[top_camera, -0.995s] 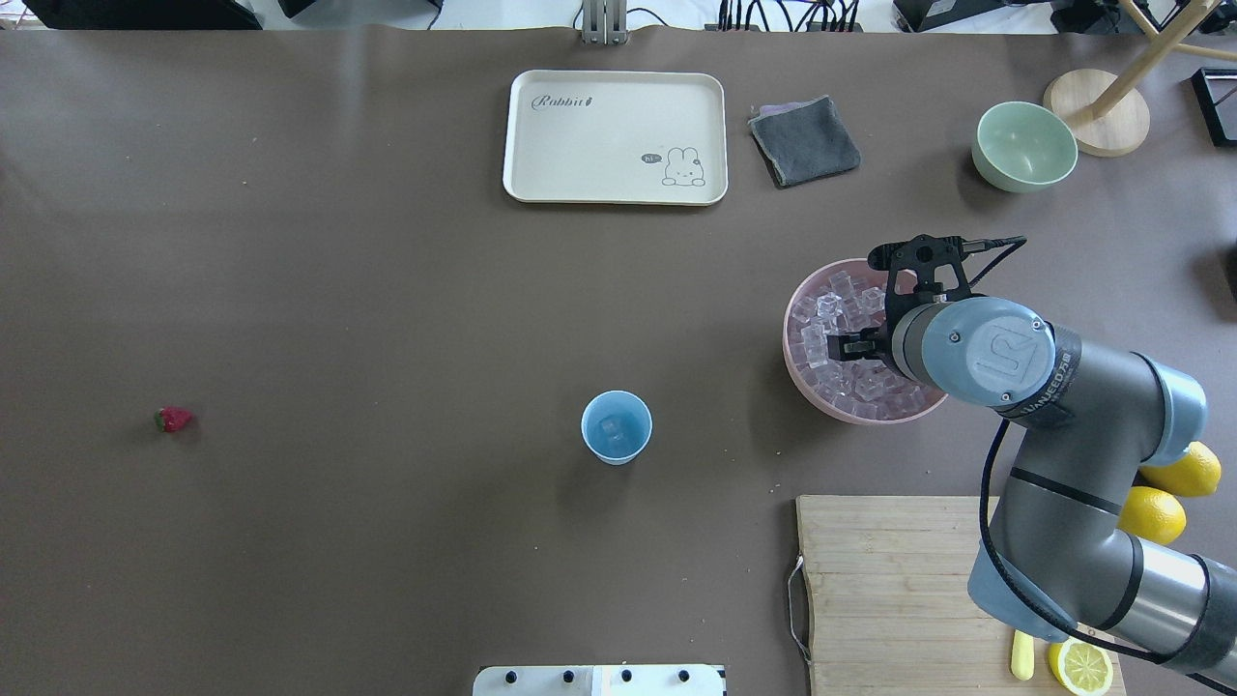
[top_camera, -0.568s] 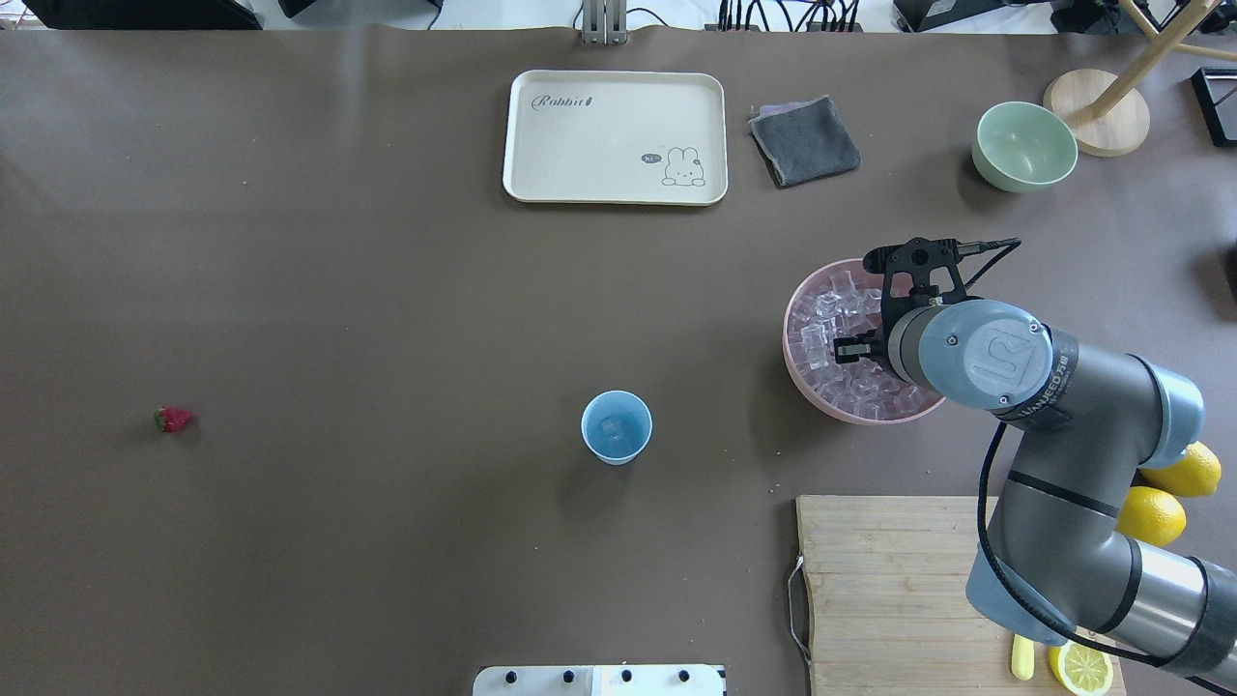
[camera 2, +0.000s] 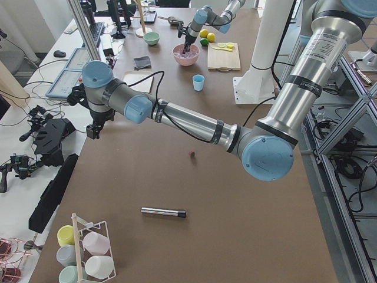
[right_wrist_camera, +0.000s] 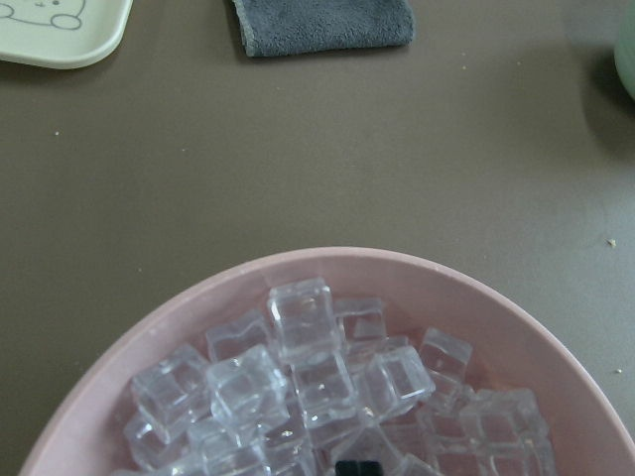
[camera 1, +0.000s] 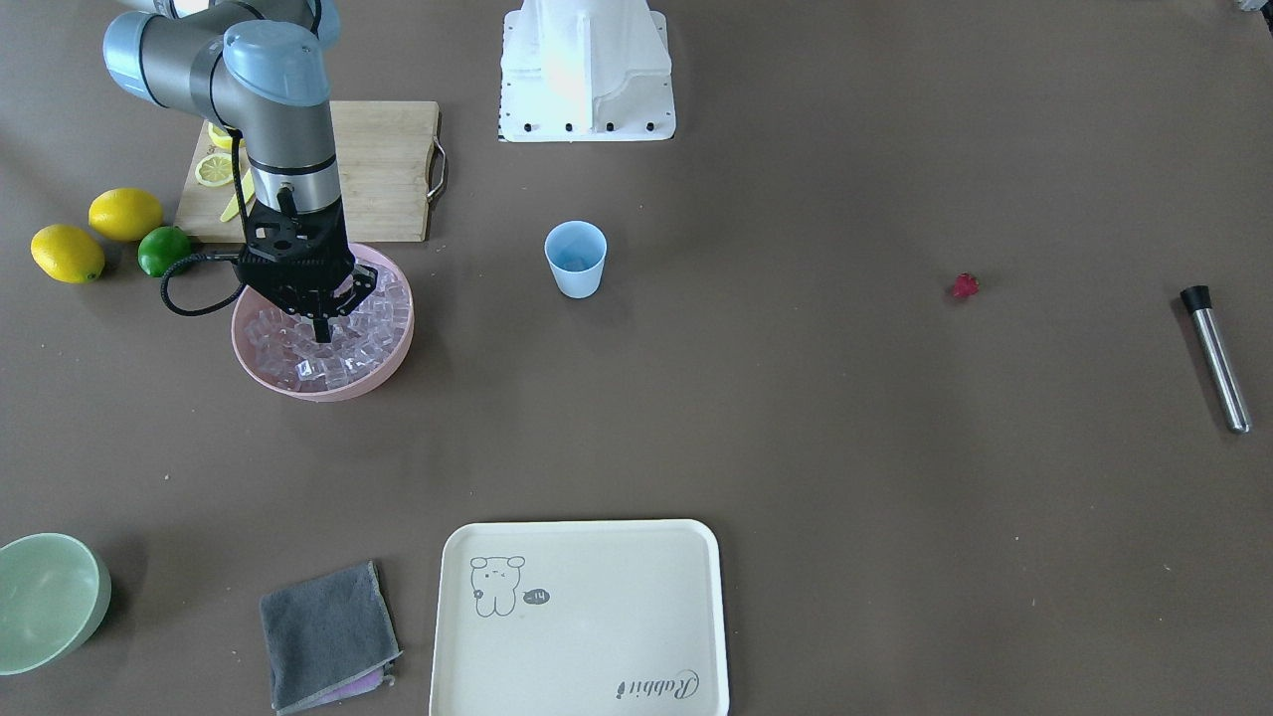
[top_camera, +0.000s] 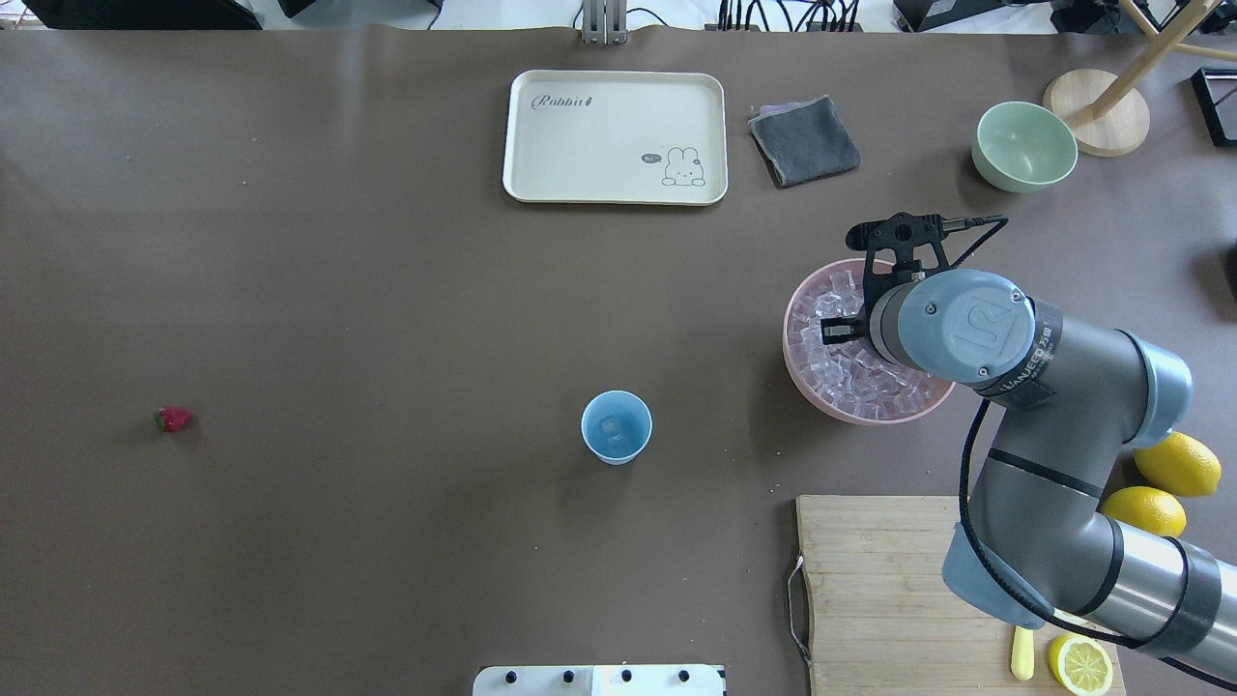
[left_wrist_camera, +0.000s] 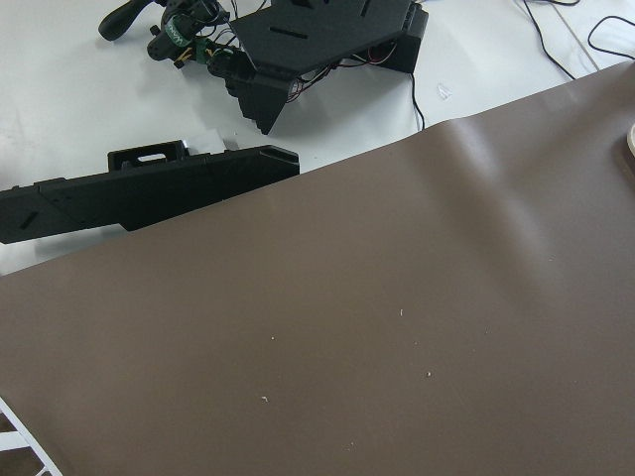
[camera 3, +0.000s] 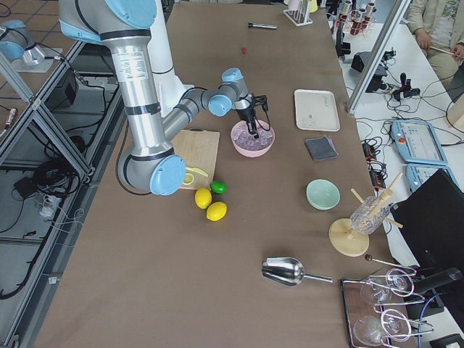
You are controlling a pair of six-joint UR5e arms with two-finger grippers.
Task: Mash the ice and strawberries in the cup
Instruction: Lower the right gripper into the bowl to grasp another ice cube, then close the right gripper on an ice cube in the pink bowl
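Pointing down into the pink bowl [camera 1: 338, 391] of ice [camera 1: 373, 318], the right gripper [camera 1: 321, 334] shows its jaws pressed together. Overhead, the cup [top_camera: 617, 427] holds 1 ice cube; the strawberry [top_camera: 174, 419] lies well apart on the counter [top_camera: 387, 290]. From the left end, I can tell the left gripper [camera 2: 94, 133] holds its jaws wide open.

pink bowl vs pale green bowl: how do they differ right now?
Contents: the wide pink plastic bowl is heaped with clear ice cubes; the pale green bowl looks empty.
Size: the pink bowl is wider than the green one.
Activity: the right gripper is down among the pink bowl's ice; no gripper is near the green bowl.
Both are round, upright and on the robot's right.
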